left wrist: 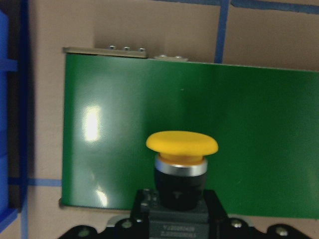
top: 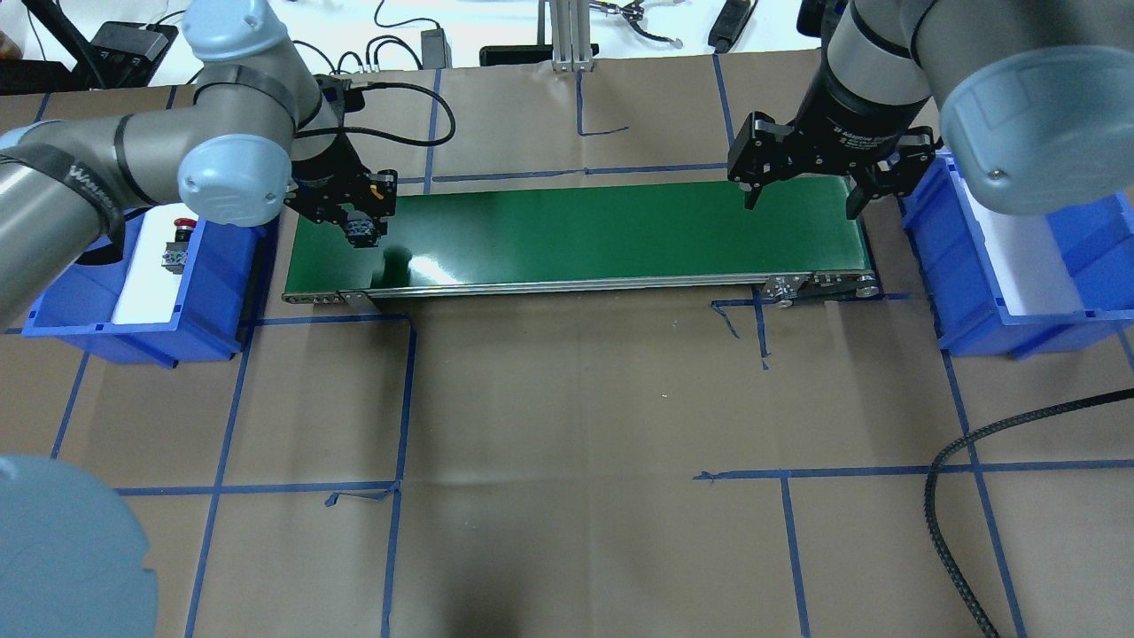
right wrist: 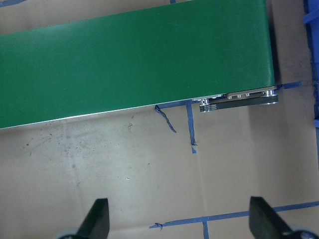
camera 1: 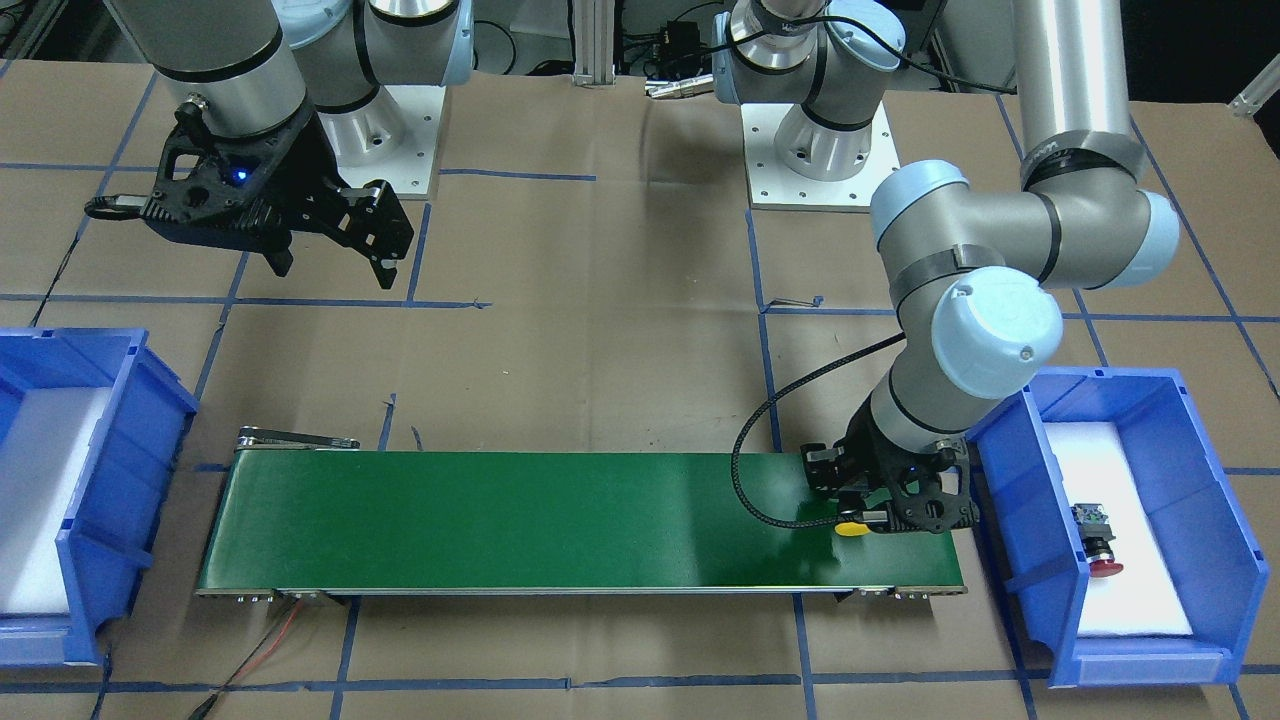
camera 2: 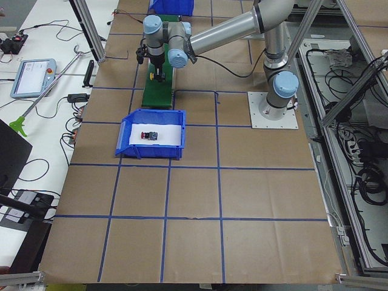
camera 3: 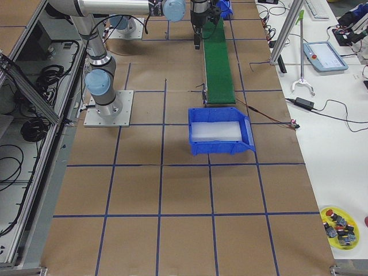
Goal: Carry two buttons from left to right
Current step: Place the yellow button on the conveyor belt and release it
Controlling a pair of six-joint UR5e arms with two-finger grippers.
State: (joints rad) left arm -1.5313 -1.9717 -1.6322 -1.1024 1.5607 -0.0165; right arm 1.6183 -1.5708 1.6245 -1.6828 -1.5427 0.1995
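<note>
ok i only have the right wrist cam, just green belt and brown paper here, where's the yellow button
observer: the yellow mushroom-cap push-button is clamped in the left claw, over the green conveyor belt's left end.
operator: and the red one
observer: the red-capped push-button lies on white foam in the blue plastic bin beside that end.
operator: what's past my end
observer: a second blue plastic bin, also foam-lined.
</note>
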